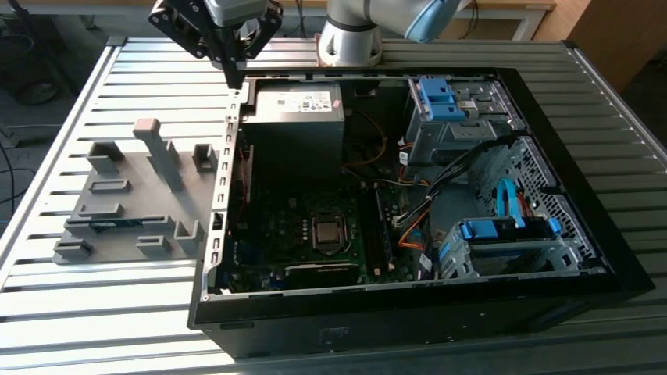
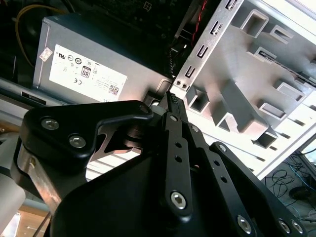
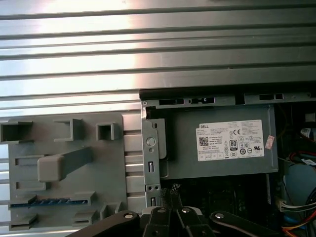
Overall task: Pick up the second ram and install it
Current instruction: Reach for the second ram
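Note:
The second ram [image 1: 109,223] is a thin blue stick lying in a slot of the grey holder fixture [image 1: 156,195], at the exterior view's left of the open computer case [image 1: 583,266]. The first wrist view shows the same blue ram [image 3: 49,201] seated in the fixture [image 3: 64,163]. My gripper [image 1: 231,76] hangs above the case's rear corner beside the power supply [image 1: 299,101], well away from the ram. Its black fingers [image 2: 174,118] meet at a point with nothing between them, so the gripper [image 2: 170,96] is shut and empty.
The case lies open on a slatted metal table [image 1: 62,297]. Inside are the motherboard with its processor socket [image 1: 328,232], loose cables [image 1: 417,211] and blue drive bays [image 1: 448,101]. The case's metal rear wall [image 1: 224,180] stands between the fixture and the board.

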{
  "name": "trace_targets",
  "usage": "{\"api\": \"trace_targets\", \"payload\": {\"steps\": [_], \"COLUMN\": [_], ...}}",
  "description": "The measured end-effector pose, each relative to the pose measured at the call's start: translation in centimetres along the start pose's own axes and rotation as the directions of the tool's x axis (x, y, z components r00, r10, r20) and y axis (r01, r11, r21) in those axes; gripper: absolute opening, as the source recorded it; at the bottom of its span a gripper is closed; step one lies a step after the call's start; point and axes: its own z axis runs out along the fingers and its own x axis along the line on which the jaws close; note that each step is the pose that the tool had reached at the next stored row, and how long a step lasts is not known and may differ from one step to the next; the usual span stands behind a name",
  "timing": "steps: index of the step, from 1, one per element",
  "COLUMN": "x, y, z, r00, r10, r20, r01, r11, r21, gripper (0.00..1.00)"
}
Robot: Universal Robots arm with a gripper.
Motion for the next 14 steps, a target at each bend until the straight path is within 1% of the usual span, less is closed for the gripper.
{"api": "trace_targets", "payload": {"steps": [14], "x": [0.32], "y": [-0.02], "z": [0.00], "r00": [1.0000], "r10": [0.000], "r20": [0.0000], "r01": [0.000], "r11": [1.0000], "r21": [0.0000], "gripper": [0.11]}}
